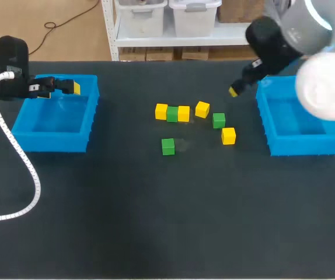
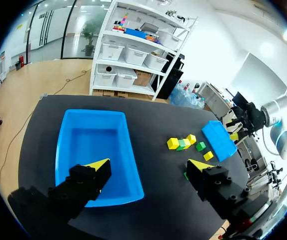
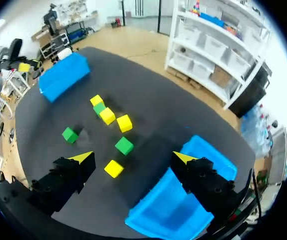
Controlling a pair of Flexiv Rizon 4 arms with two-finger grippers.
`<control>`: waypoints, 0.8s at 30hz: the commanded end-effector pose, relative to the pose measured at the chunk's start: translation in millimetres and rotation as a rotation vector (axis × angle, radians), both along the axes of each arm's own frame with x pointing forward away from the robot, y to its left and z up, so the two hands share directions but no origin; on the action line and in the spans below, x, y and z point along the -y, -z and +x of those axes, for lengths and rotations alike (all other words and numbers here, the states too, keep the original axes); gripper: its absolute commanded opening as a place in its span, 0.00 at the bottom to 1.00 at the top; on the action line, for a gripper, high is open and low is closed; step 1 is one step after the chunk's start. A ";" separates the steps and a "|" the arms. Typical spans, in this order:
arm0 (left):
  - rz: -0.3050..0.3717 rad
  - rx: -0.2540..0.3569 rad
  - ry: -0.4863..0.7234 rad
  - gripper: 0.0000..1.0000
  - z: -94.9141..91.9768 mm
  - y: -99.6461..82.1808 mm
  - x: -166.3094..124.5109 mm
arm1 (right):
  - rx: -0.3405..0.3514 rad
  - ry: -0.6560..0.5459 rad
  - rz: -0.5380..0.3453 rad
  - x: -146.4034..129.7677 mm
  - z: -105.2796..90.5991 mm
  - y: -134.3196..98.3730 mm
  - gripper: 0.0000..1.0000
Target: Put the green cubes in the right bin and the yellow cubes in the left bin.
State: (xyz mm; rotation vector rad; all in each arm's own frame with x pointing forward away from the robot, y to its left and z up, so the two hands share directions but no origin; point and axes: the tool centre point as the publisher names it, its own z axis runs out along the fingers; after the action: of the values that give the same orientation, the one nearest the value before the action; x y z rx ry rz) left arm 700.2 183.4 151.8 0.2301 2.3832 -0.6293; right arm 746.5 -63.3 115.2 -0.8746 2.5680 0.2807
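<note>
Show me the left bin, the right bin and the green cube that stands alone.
left bin (image 1: pixel 51 142), head view, front wall
right bin (image 1: pixel 304 146), head view, front wall
lone green cube (image 1: pixel 167 146), head view, top face

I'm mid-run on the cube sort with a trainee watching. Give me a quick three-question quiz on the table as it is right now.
1. How many green cubes lie on the table?
2. True or false: the left gripper holds a yellow cube over the left bin.
3. The row of three cubes runs: A) yellow, green, yellow; B) green, yellow, green; C) yellow, yellow, green.
Key: 1) three; 2) false, its fingers are open with nothing between them; 3) A.
</note>
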 end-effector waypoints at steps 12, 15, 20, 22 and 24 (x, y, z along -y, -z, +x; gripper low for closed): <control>-0.005 0.006 0.002 1.00 -0.5 1.7 -1.2 | -0.204 0.277 -0.101 -55.9 10.2 69.7 1.00; -0.005 0.006 0.002 1.00 -0.5 1.7 -1.2 | -0.222 0.319 -0.105 -53.7 9.4 82.6 1.00; -0.005 0.006 0.002 1.00 -0.5 1.7 -1.2 | -0.248 0.333 -0.104 -50.0 11.9 96.9 1.00; -0.005 0.006 0.002 1.00 -0.5 1.7 -1.2 | -0.250 0.330 -0.104 -48.2 15.0 99.6 1.00; -0.005 0.006 0.002 1.00 -0.5 1.7 -1.2 | -0.253 0.332 -0.105 -46.7 18.1 101.6 1.00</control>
State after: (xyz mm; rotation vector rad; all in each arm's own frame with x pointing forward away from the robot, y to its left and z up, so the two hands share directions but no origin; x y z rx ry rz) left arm 700.2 183.4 151.7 0.2300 2.3832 -0.6292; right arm 758.3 -16.2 16.6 -0.4532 2.9216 0.1617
